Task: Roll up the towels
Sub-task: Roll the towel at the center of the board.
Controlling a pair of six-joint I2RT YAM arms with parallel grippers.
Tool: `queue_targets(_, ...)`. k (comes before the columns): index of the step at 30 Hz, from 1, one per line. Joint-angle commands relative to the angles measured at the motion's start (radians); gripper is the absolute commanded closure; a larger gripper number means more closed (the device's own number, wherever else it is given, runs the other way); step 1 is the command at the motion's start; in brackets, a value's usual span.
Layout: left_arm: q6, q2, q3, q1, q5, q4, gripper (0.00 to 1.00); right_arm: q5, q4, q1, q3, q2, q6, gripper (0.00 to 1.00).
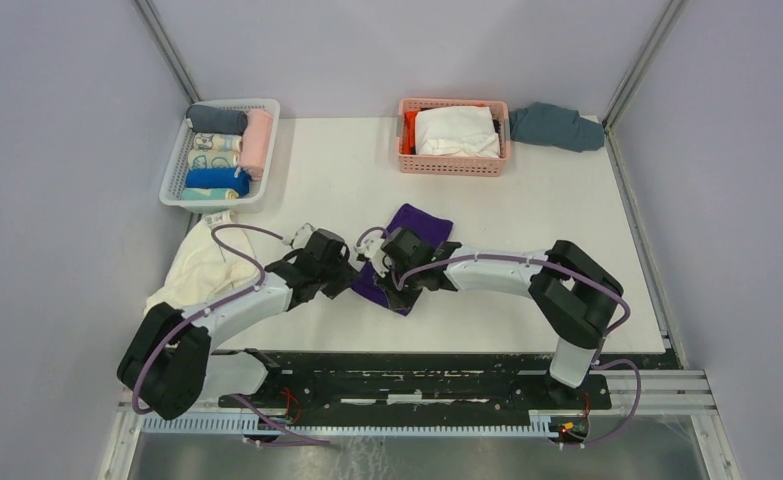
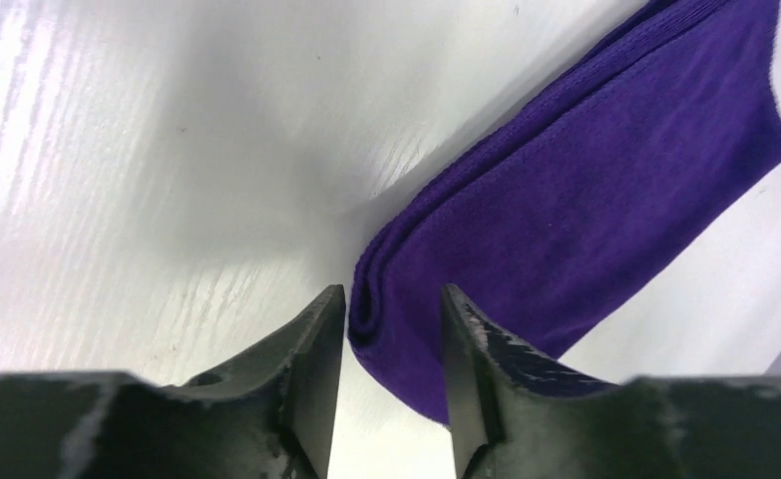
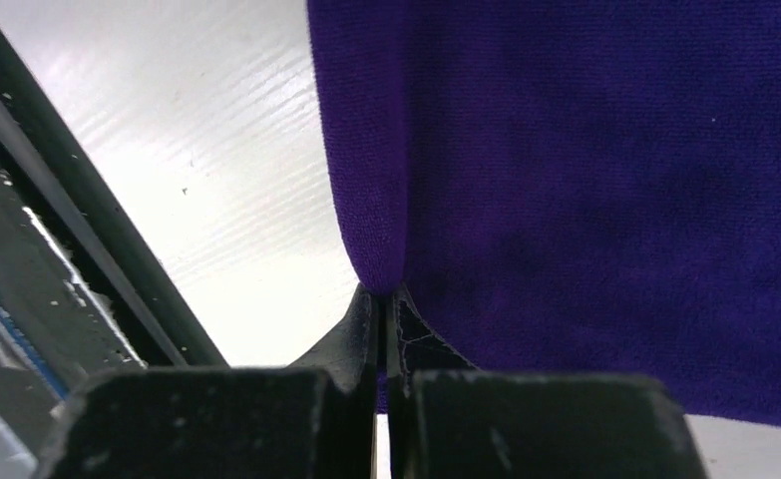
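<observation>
Upper left of the top view: white basket [image 1: 171, 190] of rolled cloths, not involved. Below it, left-centre, the cream-white towel [image 1: 202, 265] lies crumpled and unrolled on the table [image 1: 578, 227], half over the left edge and well apart from the right arm.

Centre: the purple towel [image 1: 422, 225] lies folded and diagonal. Its upper end is flat on the table and its lower end sits under the two wrists.

Left gripper [image 2: 394, 329]: jaws spread, straddling the towel's folded corner at bottom centre of the left wrist view, so no grip. Right gripper [image 3: 384, 309]: fingers pressed together at a crease. The cloth puckers down into the tips, so this reads as a pinch on the purple towel.

Likely step: starting the roll from the near end. To do it well, both arms should take the same edge at matching height, one near each corner. The first turn should be tight and square to the long side, with the far end left flat as an anchor. The left jaws need to close on all the folded layers, not just the top one.

Right of centre, at the top: pink basket [image 1: 454, 167] holding white and orange fabric. Far upper right: teal-grey cloth [image 1: 557, 127].

Hard to tell:
- In the top view the wrists cover the towel's near end, so no roll can be confirmed.
- How many layers the right pinch holds is unclear.
- The left pads' contact with the cloth is unclear.
- The right wrist view crops the towel on two sides.
</observation>
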Motion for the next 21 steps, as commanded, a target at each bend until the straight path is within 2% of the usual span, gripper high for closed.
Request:
queue_targets(1,-0.020,-0.091,-0.031,0.004,-0.078,-0.020,0.47,-0.284,-0.034,-0.088,0.086,0.053,0.061,0.99)
queue_targets(4,-0.020,-0.146,-0.052,0.008,-0.097,-0.037,0.34,-0.416,-0.007,-0.145,0.095,0.084,0.111,0.99)
queue_targets(7,-0.010,-0.205,-0.075,0.011,-0.099,-0.040,0.29,-0.530,0.034,-0.198,0.092,0.118,0.157,0.99)
queue_targets(13,0.009,-0.323,-0.154,0.013,-0.074,0.007,0.27,-0.722,0.141,-0.286,0.068,0.198,0.251,0.98)
queue_targets(17,0.027,-0.372,-0.212,0.015,-0.022,0.084,0.27,-0.789,0.243,-0.342,0.039,0.241,0.335,0.98)
queue_targets(21,0.015,-0.385,-0.263,0.017,0.025,0.150,0.27,-0.839,0.270,-0.376,0.046,0.290,0.374,0.98)
